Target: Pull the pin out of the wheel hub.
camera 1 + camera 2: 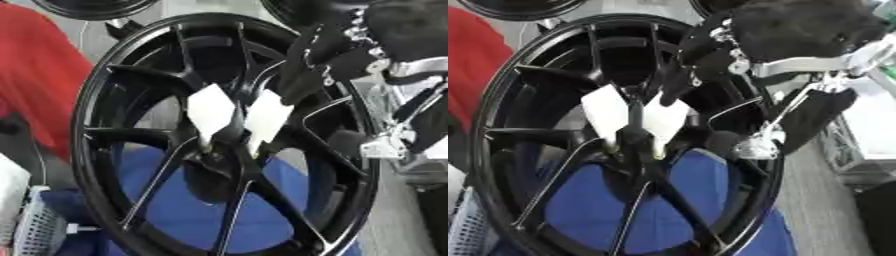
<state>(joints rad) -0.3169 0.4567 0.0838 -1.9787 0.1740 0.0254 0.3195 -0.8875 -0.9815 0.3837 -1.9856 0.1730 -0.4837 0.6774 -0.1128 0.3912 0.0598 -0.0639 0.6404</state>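
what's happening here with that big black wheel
A large black wheel hub lies flat, filling most of the view. Two white diamond-shaped tags sit near its centre, apparently on pins still seated in the hub. The robot's right hand reaches in from the upper right, its dark fingers down by the right-hand tag, but they do not have hold of it. The left hand is out of view.

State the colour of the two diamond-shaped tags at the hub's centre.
White, both tags, set against the black wheel hub. Clearest in the left eye view.
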